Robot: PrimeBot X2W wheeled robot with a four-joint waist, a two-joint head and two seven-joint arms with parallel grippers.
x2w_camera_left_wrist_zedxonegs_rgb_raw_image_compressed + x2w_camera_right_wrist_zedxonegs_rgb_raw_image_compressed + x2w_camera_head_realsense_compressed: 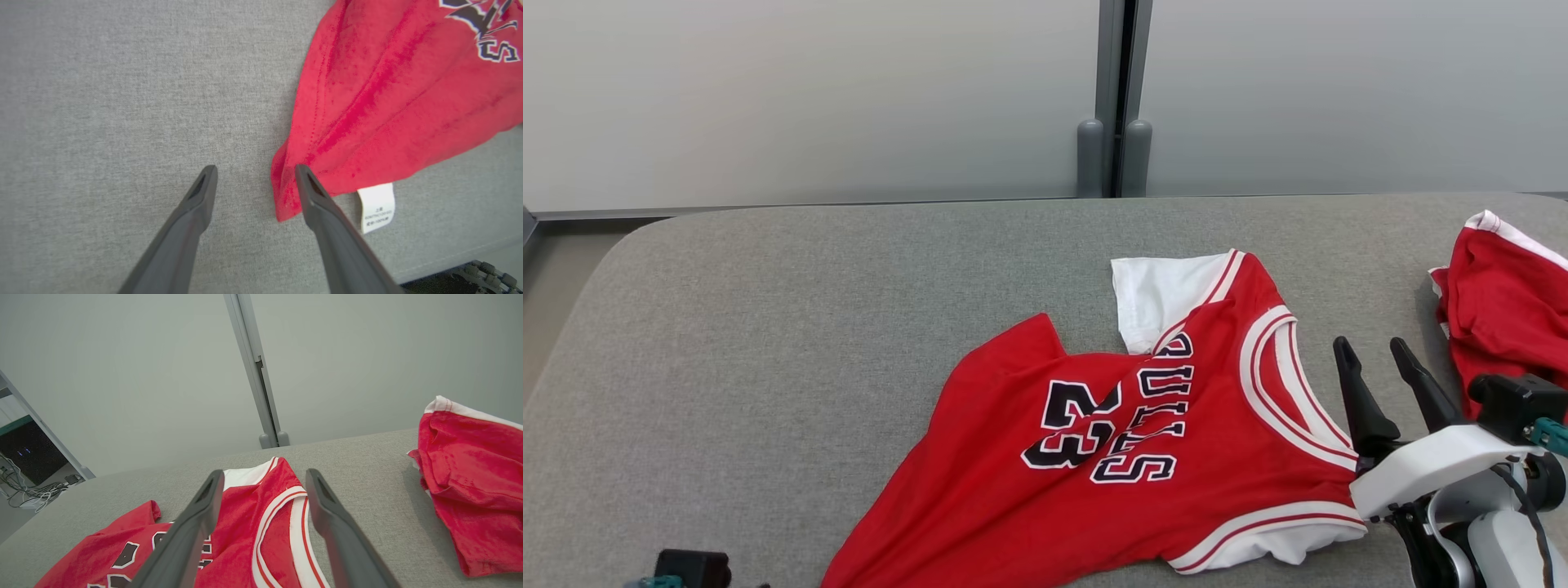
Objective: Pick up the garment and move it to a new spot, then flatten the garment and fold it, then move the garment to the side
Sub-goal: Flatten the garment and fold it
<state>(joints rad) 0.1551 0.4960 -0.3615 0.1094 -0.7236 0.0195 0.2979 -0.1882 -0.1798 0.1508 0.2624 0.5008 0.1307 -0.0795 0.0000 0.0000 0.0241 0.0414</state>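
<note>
Red sleeveless jersey [1143, 425] lying rumpled on the grey worktop [768, 343], right of centre in the head view, its hem running toward the near edge. The cloth is a soft knit with a faint nap, creased into long shallow folds. White and red bands trim the curved armhole. Dark block numerals "23" and lettering, outlined in white, cross the middle. At the far edge a flap is turned back to show a plain white face.

The worktop is covered in a fine woven, felt-like textile and has a rounded corner.

The left claw [255, 169] stands spread and empty, its long, dark, tapering fingers [194, 212] apart with bare worktop between them. A gathered corner of the hem lies against one finger, and a small white rectangular care label [378, 206] lies flat beside it.

The right claw [1372, 345] is likewise spread and empty, just beside the neckline.

A second garment [1511, 310], red with white edging, is bunched at the worktop's right end, apart from the jersey.

Behind are smooth pale wall panels [809, 98] and a grey post [1112, 98].
</note>
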